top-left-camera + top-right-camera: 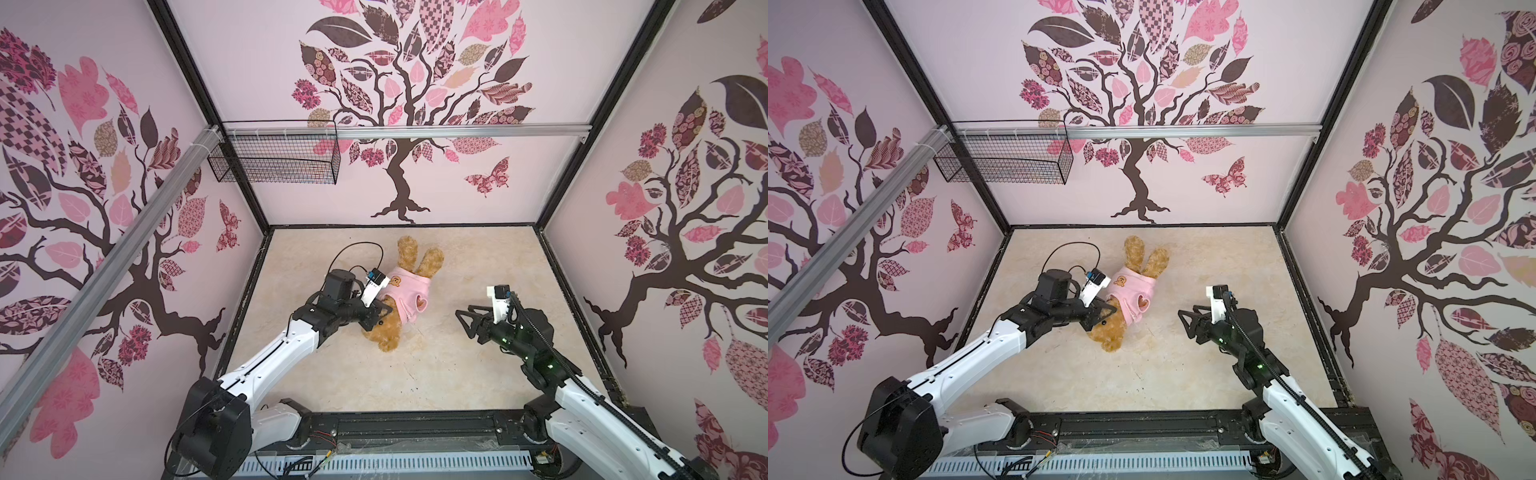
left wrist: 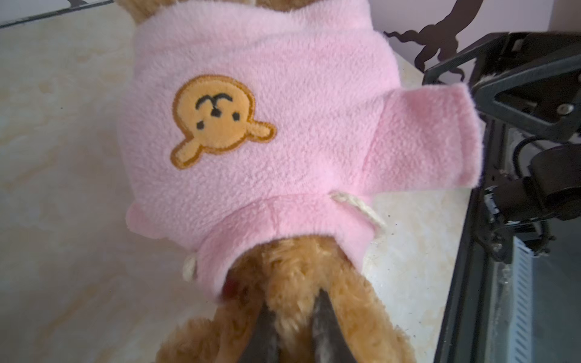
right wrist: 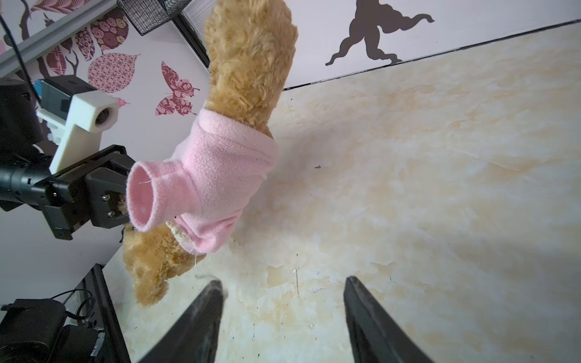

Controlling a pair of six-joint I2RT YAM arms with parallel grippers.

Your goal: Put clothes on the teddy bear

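While left claw (image 2: 292, 301) grips fur of teddy bear (image 1: 387, 337) above worktop (image 1: 457, 365), I see right claw (image 3: 283, 280) spread, empty.

Shaggy golden-brown teddy bear (image 1: 386, 334) hangs in the air, legs rearward, wearing pink shirt (image 1: 405, 293).

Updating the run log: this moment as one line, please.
left end effector: shut on teddy bear, fur near neck | right end effector: open, apart from bear | pink shirt: on bear's torso
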